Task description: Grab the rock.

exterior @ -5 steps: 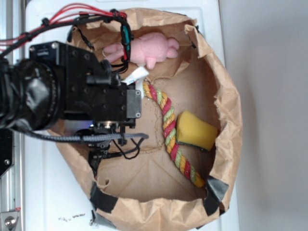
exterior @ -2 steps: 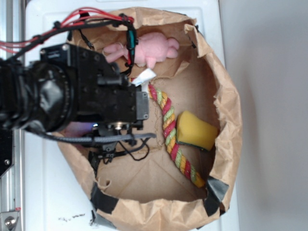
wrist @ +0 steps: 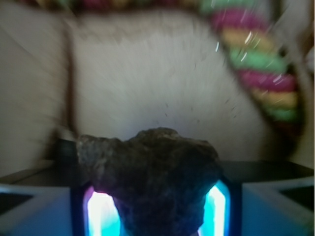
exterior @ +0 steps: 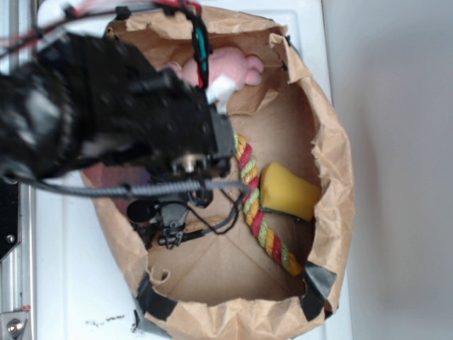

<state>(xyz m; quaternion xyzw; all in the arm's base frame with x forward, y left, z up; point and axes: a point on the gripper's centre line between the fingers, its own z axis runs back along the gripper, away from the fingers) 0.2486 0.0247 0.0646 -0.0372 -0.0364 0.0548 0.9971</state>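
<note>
Wrist view: rock (wrist: 150, 177) fills lower centre, wedged between the glowing pads, so jaws look closed on it; rope toy (wrist: 256, 64) blurs across upper right. Exterior view, left to right: arm covers upper left over the paper bag (exterior: 333, 163), gripper (exterior: 168, 221) low at centre-left with the rock hidden under it, pink plush (exterior: 237, 67) at top, yellow sponge (exterior: 287, 193) at right. Likely lift phase. Keep squeeze steady, rise straight, clear the bag wall before any sideways move.
</note>
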